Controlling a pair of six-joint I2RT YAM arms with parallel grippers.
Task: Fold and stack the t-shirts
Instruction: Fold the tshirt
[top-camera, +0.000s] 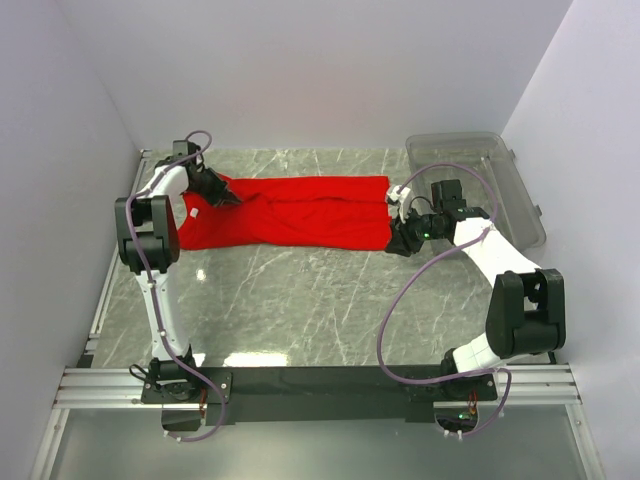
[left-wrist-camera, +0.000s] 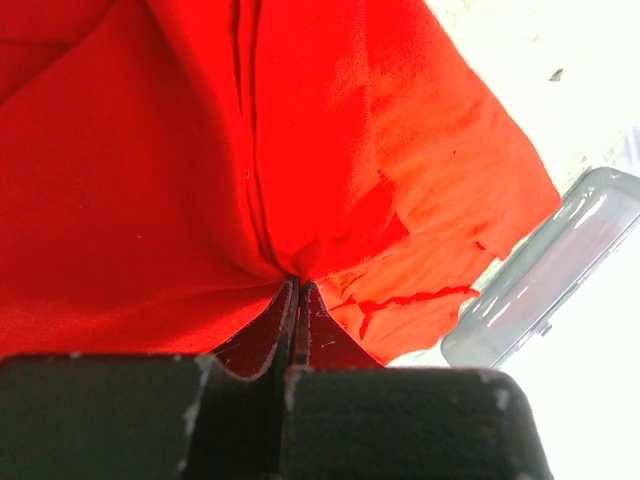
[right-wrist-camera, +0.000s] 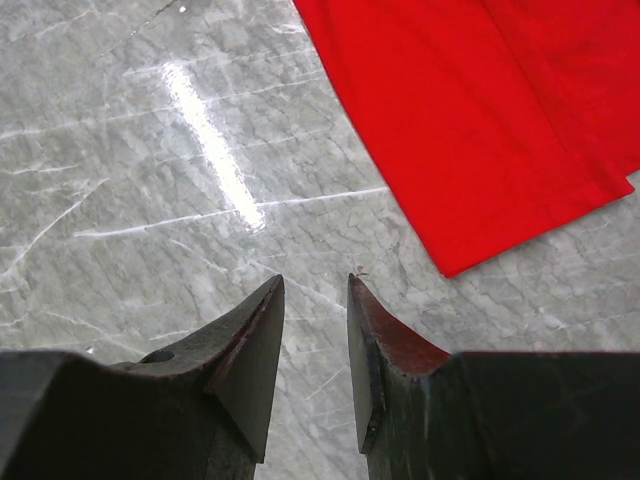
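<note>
Mid-fold, apparently. Just right of the table's centre, right gripper (right-wrist-camera: 315, 285), jaws parted on nothing, beside a corner of the red t-shirt (top-camera: 310, 215). Farther back, shirt stretched across the far half, left gripper (left-wrist-camera: 297, 285) pinched shut on its left end. Clear bin (top-camera: 515, 195) at far right corner. Next, probably: open the left gripper, let go of the shirt.

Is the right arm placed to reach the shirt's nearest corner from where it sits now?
Probably yes. The right gripper hangs open over the marble table, and the t-shirt has its corner just ahead of the fingertips, with nothing lying between them.
</note>
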